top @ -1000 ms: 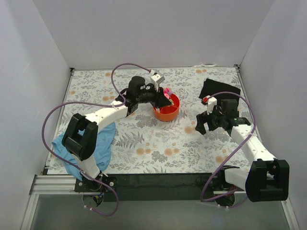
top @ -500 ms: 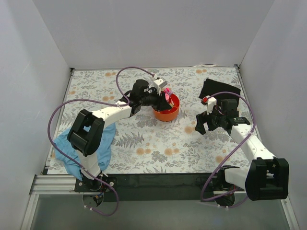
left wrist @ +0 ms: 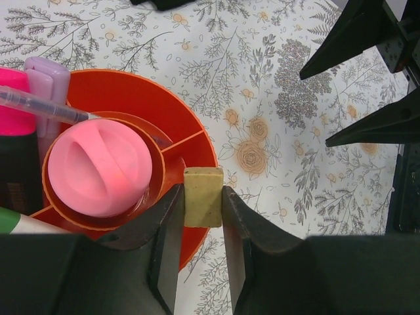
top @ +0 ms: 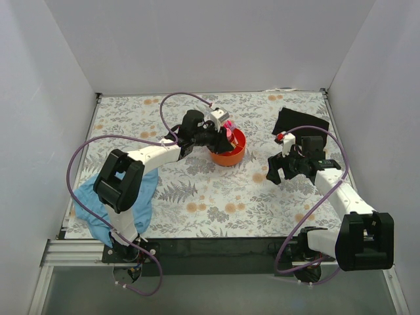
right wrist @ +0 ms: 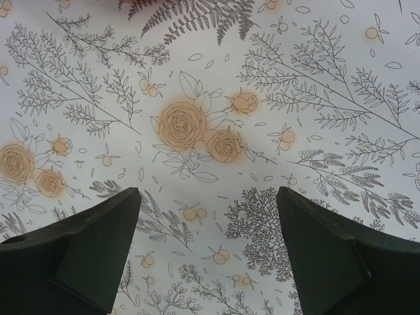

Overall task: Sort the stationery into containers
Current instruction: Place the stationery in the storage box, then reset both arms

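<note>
Sorted: thin pens (left wrist: 41,104), pink-and-black highlighter (left wrist: 13,108), round pink piece (left wrist: 100,167) inside round orange plastic organizer (left wrist: 134,88).
Left gripper (left wrist: 201,194): pinching small tan block (left wrist: 203,206) over its rim.
Right gripper (right wrist: 207,220): spread, empty.
Remaining: seemingly this block.

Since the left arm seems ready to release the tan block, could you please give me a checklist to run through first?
1. Grip on tan block by left pincer: ok, held squarely.
2. Block inside the orange organizer rim: cannot tell; the wrist view shows it right at the rim.
3. Room in central cup: not ok, a pink piece fills it.
4. Clearance: right pincer open, empty, apart from the organizer: ok.
</note>
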Controlling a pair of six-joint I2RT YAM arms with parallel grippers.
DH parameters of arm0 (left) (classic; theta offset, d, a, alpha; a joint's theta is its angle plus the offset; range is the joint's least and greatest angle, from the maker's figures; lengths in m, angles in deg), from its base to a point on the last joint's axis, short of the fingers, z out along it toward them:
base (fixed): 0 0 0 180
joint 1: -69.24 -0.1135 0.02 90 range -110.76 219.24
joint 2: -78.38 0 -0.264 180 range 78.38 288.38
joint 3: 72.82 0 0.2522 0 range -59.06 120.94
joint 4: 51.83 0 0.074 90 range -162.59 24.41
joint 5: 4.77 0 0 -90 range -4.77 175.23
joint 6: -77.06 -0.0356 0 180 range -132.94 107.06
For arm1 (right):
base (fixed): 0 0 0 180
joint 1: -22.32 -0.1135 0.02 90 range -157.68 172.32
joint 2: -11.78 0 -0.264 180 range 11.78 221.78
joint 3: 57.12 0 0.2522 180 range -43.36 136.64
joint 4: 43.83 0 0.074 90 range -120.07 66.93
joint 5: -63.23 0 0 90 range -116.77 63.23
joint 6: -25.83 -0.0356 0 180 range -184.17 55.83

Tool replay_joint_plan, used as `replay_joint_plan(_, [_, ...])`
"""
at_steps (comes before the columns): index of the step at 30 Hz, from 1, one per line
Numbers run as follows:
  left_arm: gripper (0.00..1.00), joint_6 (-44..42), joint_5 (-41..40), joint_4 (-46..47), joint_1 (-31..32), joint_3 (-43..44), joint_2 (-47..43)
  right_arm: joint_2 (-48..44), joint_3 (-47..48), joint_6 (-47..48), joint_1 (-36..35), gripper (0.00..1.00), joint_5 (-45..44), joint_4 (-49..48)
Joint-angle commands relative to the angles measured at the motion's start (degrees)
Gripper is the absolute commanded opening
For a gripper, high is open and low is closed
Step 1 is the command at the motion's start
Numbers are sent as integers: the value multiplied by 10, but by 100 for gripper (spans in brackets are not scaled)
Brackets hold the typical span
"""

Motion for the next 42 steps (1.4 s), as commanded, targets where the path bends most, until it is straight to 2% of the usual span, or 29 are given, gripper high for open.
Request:
replay_joint_plan(1, [29, -13, -10, -10, 2, 0, -5, 3, 1, -7, 3, 94, 15, -15])
replay_joint_plan(7, [41, -14, -20, -18, 2, -2, -12, 2, 1, -6, 3, 94, 15, -16])
replay_joint_plan(8, [58, -16, -22, -18, 2, -3, -13, 2, 1, -7, 3, 94, 15, -16])
replay_joint_plan(15, [61, -19, -31, -42, 2, 3, -58, -11, 9, -16, 3, 98, -7, -11])
replay_joint_plan(18, [64, -39, -29, -68, 2, 3, -102, -25, 19, -53, 3, 98, -73, -13])
replay_joint_plan(19, [64, -47, -31, -95, 1, 3, -137, -29, 21, -98, 3, 98, -150, -17])
replay_joint_plan(21, [65, -72, -43, -110, 1, -1, -169, -30, 34, -124, 3, 99, -243, -10])
replay_joint_plan(23, [66, -85, -61, -137, 0, -1, -212, -31, 44, -128, 3, 98, -295, 4])
replay_joint_plan(26, [68, -92, -119, -160, -2, -12, -256, -24, 71, -118, 3, 98, -352, 24])
replay_joint_plan(29, [79, -78, -221, -160, -12, -43, -293, -24, 93, -114, 3, 98, -373, 21])
replay_joint_plan(30, [89, -71, -253, -154, -17, -54, -301, -26, 96, -116, 3, 98, -374, 18])
replay_joint_plan(32, [98, -44, -322, -131, -54, -92, -319, -26, 109, -129, 3, 98, -370, 11])
replay_joint_plan(33, [98, -34, -341, -120, -71, -108, -332, -28, 113, -134, 3, 98, -364, 3])
replay_joint_plan(34, [98, -24, -402, -99, -96, -122, -336, -27, 117, -140, 3, 98, -360, -1])
replay_joint_plan(37, [98, -30, -486, -38, -120, -179, -335, -20, 123, -149, 3, 98, -346, -18])
replay_joint_plan(39, [98, -47, -499, -19, -126, -202, -319, -7, 128, -153, 3, 98, -348, -27])
replay_joint_plan(42, [98, -18, -494, -17, -148, -199, -299, 10, 146, -151, 2, 98, -340, -38])
